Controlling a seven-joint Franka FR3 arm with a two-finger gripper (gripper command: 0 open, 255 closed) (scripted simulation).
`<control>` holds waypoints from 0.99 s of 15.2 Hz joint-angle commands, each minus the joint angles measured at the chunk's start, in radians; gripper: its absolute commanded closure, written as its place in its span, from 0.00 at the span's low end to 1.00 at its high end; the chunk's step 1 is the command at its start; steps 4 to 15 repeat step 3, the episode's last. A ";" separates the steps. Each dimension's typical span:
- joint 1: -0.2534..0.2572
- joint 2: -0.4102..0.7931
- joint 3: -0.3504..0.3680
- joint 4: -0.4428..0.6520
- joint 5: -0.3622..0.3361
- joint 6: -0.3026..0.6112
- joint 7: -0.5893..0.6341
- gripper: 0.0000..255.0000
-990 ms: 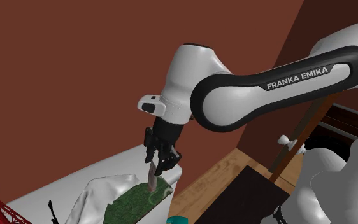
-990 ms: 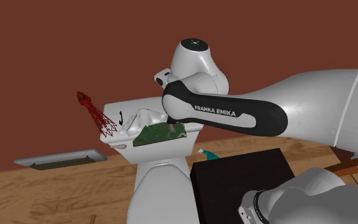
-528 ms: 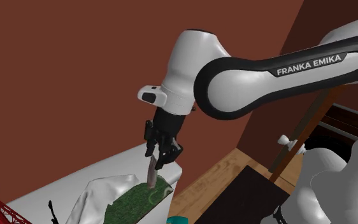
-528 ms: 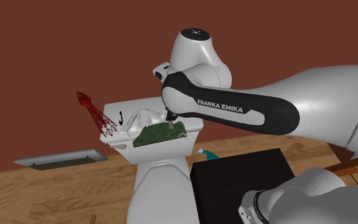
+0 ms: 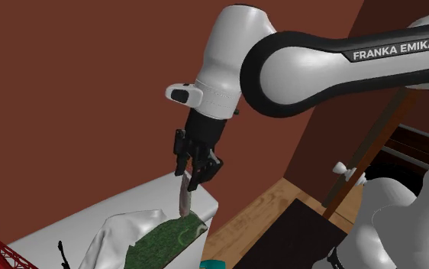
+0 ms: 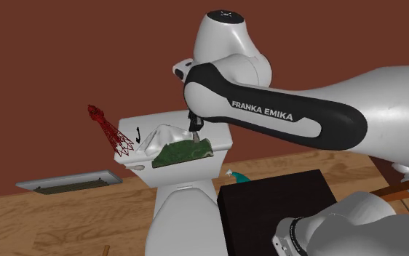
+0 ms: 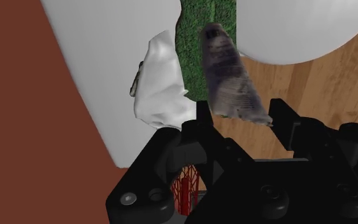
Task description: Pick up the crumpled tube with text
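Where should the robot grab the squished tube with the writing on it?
At its wider, flattened end, coming from above. The crumpled tube hangs thin and nearly upright, and the gripper is holding its side edges there, with the narrow end pointing down at the green sheet.

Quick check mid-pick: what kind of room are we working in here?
Probably a bathroom: a wooden plank floor, a plain red-brown wall, and what looks like a floor vent near the white toilet.
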 commanded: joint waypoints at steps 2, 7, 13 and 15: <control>-0.001 -0.005 -0.001 0.026 -0.003 -0.031 0.006 1.00; -0.001 -0.005 -0.001 0.026 -0.003 -0.031 0.006 1.00; -0.001 -0.005 -0.001 0.026 -0.003 -0.031 0.006 1.00; -0.001 -0.005 -0.001 0.026 -0.003 -0.031 0.006 1.00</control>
